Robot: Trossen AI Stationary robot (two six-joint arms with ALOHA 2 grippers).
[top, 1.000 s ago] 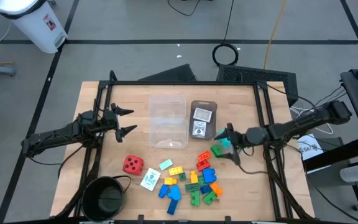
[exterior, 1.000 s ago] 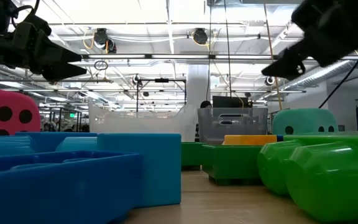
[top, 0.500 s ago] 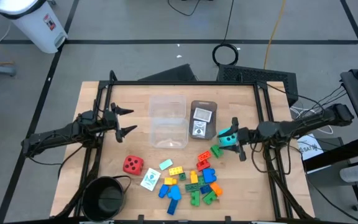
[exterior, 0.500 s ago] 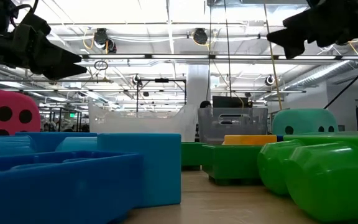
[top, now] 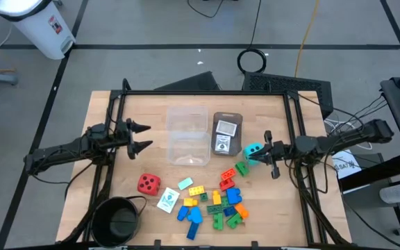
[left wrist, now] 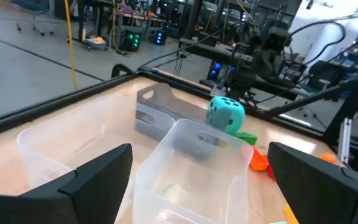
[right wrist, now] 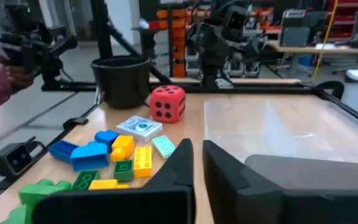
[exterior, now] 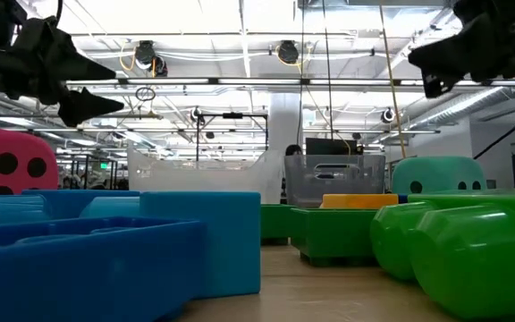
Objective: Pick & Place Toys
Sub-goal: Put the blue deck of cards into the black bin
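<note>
Teal die sits on the table just right of the grey tray, and your right gripper is well above it. Those fingers are shut together with nothing between them; the right wrist view shows them pressed closed and empty. The die is roughly a cube, so no long axis matters; what matters is that it lies below your fingertips, not between them. You'd likely need to reopen and shift that way. Your left gripper waits wide open left of the tubs, well away from the die.
</note>
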